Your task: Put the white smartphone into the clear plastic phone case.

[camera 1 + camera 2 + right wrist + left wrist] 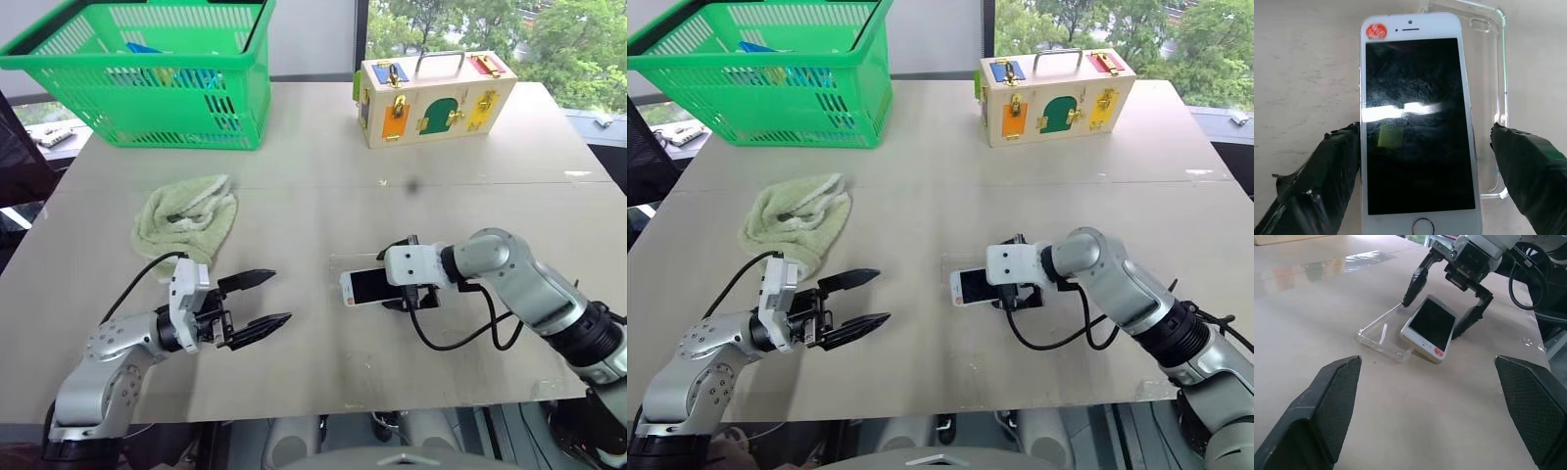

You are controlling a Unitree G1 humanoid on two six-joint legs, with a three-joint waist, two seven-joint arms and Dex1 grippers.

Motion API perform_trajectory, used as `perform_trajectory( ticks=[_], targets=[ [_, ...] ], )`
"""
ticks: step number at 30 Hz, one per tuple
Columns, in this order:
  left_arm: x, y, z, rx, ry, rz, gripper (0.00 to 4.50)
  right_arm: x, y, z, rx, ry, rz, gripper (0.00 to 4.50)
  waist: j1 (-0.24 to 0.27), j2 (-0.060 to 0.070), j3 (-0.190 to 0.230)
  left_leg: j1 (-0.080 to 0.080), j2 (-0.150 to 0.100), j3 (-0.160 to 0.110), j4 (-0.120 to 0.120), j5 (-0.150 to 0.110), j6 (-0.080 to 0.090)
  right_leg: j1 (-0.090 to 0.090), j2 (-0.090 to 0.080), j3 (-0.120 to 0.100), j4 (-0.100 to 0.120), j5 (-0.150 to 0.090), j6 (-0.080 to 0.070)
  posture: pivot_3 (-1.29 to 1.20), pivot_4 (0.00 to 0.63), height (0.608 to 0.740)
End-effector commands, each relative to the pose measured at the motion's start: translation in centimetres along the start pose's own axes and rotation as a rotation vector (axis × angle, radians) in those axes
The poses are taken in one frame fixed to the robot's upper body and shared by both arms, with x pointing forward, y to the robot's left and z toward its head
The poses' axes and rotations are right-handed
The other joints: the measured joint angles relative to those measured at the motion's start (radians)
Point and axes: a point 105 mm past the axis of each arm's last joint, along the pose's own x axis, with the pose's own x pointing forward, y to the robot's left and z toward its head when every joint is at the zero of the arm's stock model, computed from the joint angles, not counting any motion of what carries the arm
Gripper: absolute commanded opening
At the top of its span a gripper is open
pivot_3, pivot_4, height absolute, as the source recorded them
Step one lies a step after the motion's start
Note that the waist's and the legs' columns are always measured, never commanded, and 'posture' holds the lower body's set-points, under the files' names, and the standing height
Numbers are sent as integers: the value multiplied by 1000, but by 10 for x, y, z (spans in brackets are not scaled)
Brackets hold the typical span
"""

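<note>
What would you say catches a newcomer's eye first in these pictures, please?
Probably the white smartphone, lying partly over the clear plastic phone case near the middle of the table, with the right claw straddling it, fingers apart on either side. Next comes the bright green basket at the far left corner, and the wooden latch box at the far right.

The bench (323,186) is overlooked from the head by both eye views; the white smartphone (1418,127) is shared by both wrist views, closest from the right.
</note>
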Motion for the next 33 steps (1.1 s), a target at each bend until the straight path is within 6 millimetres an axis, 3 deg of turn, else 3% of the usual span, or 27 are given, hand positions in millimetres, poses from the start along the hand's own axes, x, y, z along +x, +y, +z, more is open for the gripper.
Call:
perform_trajectory(
  ticks=[1, 8, 16, 33],
  targets=[
    [1, -4, 6, 34, -5, -23, 4500, -1, 1, -1, -38, 16, -4, 3131, 0, 0, 0, 0, 0, 0, 0, 0, 0, 0, 0, 0, 0, 0, 0, 0, 150, 740],
    [1, -6, 4, 29, -5, -18, 4500, -5, -1, 6, -33, -9, -12, 3077, 0, 0, 0, 0, 0, 0, 0, 0, 0, 0, 0, 0, 0, 0, 0, 0, 150, 740],
    [0, -5, 3, 23, -6, -12, 4500, -19, -17, 23, 48, -58, -32, 3077, -1, 0, 0, 0, 0, 0, 0, 0, 0, 0, 0, 0, 0, 0, 0, 0, 150, 740],
    [0, -8, 1, 11, -7, -7, 4500, -8, -25, 0, 140, 125, -38, 3077, 0, 1, 0, 0, 0, -1, 0, 0, 0, 0, -1, -1, 0, 0, 0, 0, 150, 740]
  ],
)
